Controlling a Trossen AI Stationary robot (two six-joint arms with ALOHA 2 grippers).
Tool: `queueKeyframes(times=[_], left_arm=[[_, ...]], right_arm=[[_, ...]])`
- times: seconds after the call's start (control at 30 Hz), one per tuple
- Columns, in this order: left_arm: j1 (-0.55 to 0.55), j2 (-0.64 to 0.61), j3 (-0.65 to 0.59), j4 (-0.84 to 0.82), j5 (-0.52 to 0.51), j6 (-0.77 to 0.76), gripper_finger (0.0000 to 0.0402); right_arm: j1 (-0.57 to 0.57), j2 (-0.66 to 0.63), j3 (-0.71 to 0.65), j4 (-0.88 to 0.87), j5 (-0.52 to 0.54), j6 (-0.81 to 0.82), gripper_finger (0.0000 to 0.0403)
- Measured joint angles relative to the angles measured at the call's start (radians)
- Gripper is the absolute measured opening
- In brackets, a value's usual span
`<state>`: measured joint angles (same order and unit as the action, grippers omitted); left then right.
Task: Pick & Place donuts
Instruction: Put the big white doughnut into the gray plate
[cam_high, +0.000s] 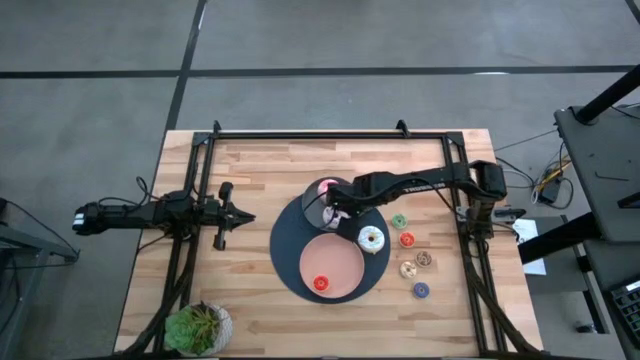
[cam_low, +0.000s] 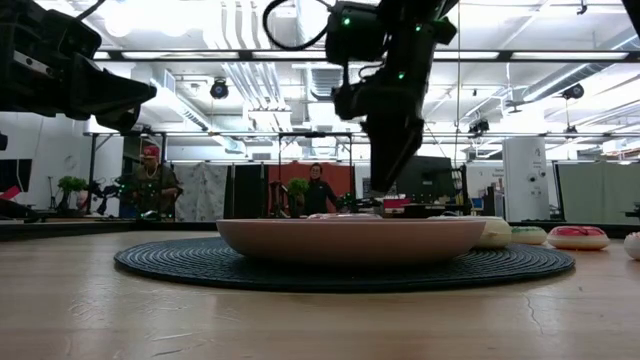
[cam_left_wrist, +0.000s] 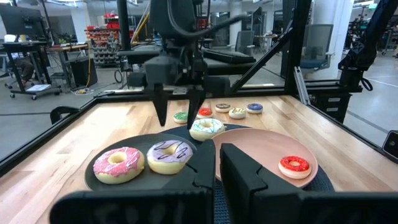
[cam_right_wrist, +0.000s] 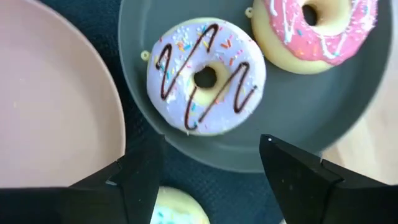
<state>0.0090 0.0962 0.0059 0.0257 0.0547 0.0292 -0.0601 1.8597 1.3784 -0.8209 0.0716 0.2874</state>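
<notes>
The butcher-block desk (cam_high: 250, 300) carries a round dark mat (cam_high: 290, 262), a grey plate (cam_right_wrist: 298, 118) holding the lilac donut (cam_right_wrist: 205, 76) and pink donut (cam_right_wrist: 314, 28), and a pink plate (cam_high: 345, 255) holding a red donut (cam_high: 321, 284). The right tool (cam_right_wrist: 205, 158) hovers over the lilac donut with fingers apart, empty, while the left tool (cam_high: 245, 217) waits at the desk's left side with its fingers together. Beyond lies an open workshop with ceiling strip lights and two people (cam_low: 150, 180); no writing is legible.
</notes>
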Motion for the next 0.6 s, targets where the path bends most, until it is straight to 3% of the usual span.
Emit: queueKeyframes(times=[0.6], left_arm=[[0.0,0.0,0.0,0.0,0.0,0.0,0.0]], right_arm=[[0.031,-0.335,-0.258,-0.013,0.0,-0.023,0.025]])
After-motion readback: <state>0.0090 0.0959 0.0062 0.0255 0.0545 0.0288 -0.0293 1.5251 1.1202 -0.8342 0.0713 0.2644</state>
